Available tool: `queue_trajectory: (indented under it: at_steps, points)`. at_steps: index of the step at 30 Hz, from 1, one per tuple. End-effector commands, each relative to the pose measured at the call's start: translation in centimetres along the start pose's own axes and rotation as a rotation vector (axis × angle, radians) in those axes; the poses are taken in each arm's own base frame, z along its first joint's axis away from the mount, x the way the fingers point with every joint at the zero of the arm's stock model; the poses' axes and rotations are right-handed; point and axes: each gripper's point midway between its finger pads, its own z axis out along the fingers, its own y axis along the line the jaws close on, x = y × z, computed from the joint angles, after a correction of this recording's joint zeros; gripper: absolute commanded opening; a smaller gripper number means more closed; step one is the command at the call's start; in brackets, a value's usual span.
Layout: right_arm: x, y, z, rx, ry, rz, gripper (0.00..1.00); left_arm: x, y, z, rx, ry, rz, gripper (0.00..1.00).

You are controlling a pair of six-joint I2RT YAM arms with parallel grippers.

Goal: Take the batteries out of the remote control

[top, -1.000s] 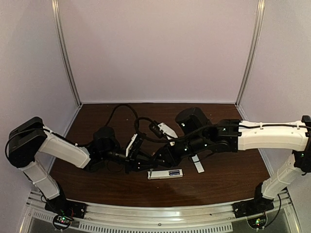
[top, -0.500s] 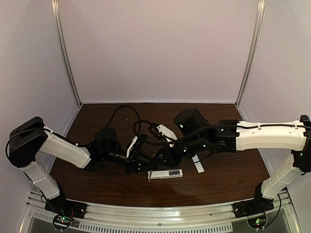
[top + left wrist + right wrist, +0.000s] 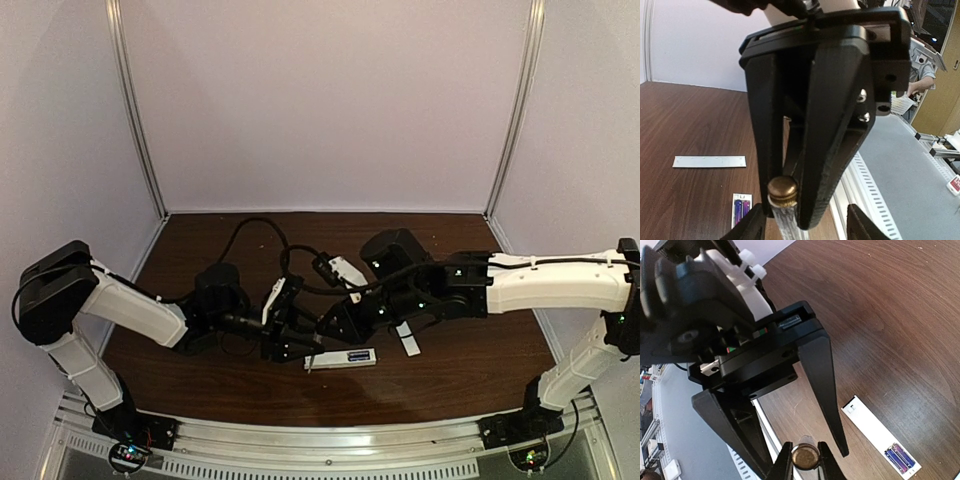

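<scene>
The overhead camera hangs high at the near side, looking down over the whole table [image 3: 470, 375]. The wrist cameras sit close behind the left tool [image 3: 303, 345] and right tool [image 3: 327, 330], each facing the other. All three views share the remote control [image 3: 340, 357] just beside them.

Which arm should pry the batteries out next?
Right, probably. The right gripper is shut on the screwdriver, close to the remote control, whose batteries sit in the open bay. The left gripper is open, gripping nothing.
</scene>
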Motion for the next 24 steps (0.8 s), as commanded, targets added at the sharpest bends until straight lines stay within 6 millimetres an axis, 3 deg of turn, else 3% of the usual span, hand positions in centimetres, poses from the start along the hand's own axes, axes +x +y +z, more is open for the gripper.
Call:
queue_trajectory:
  at_steps: [1, 8, 24]
  points:
    - [-0.6, -1.4, -1.3, 0.065, -0.062, 0.065, 0.0, -1.2, 0.1, -0.2, -0.033, -0.042, 0.072, 0.61]
    - [-1.4, -3.4, -3.5, 0.105, -0.157, 0.172, 0.0, -1.5, 1.8, -1.1, -0.175, -0.075, 0.1, 0.67]
    - [-2.8, -5.4, -5.7, 0.094, -0.317, 0.351, 0.0, -0.9, 3.6, -1.7, -0.284, -0.101, 0.117, 0.55]
